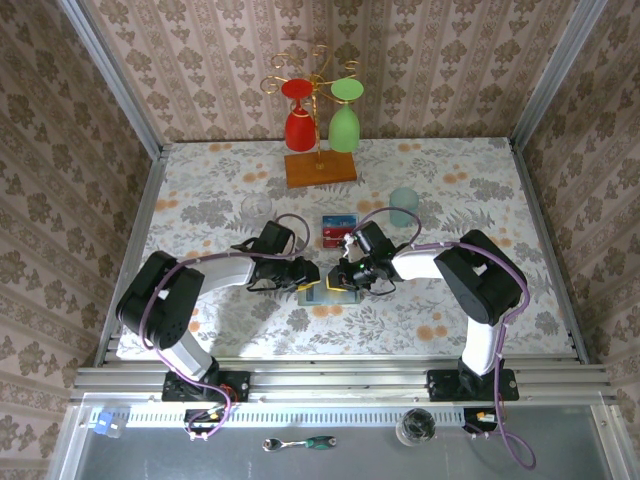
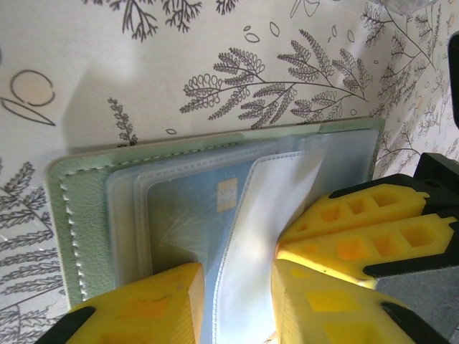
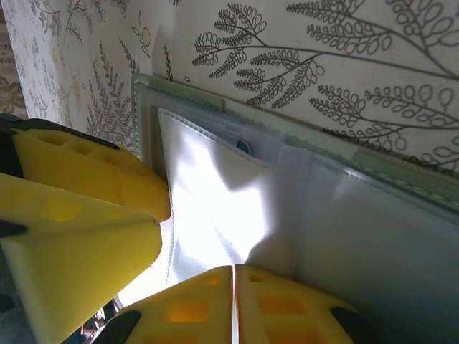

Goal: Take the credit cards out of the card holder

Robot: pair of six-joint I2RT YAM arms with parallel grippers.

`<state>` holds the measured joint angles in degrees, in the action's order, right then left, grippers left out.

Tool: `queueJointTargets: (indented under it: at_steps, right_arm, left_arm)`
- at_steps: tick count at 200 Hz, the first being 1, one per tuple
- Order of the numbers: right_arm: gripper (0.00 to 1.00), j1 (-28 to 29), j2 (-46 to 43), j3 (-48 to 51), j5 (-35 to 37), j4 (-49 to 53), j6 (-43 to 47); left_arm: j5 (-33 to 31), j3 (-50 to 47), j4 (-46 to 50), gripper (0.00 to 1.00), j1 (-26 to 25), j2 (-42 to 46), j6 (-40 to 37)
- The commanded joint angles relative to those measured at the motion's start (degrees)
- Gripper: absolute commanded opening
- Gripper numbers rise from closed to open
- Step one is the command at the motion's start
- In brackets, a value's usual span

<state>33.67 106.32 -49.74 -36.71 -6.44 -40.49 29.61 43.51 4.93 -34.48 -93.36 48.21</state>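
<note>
Jaws of the left gripper [image 2: 237, 290] stand part-open astride the card holder's [image 2: 80, 215] clear sleeve [image 2: 269, 204], right gripper [image 3: 234, 290] clenched against it.

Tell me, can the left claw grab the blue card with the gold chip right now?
Probably not yet. The blue card sits tucked inside a clear sleeve in the card holder, and the left claw straddles a loose plastic flap, not the card.

The card holder [image 2: 77, 215] is pale green. The card [image 2: 188, 215] inside is light blue. The tablecloth [image 2: 215, 57] is white with grey leaves.
</note>
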Motion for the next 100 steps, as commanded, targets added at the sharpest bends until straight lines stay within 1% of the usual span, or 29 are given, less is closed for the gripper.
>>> queueJointTargets:
  at_steps: [1, 43, 100]
  right_arm:
    - [0.1, -0.27, -0.27, 1.52, -1.17, -0.18, 0.63]
    - [0.1, -0.4, 0.42, 2.55, -2.09, -2.34, 0.26]
    - [0.1, -0.54, 0.51, 3.08, -2.42, -3.31, 0.15]
  left_arm:
    - [-0.36, 0.53, 2.22, 0.31, -0.31, -0.15, -0.45]
    - [0.56, 0.43, 0.58, 0.3, -0.76, -0.93, 0.62]
    - [1.39, 0.79, -0.22, 0.25, -1.37, -1.37, 1.35]
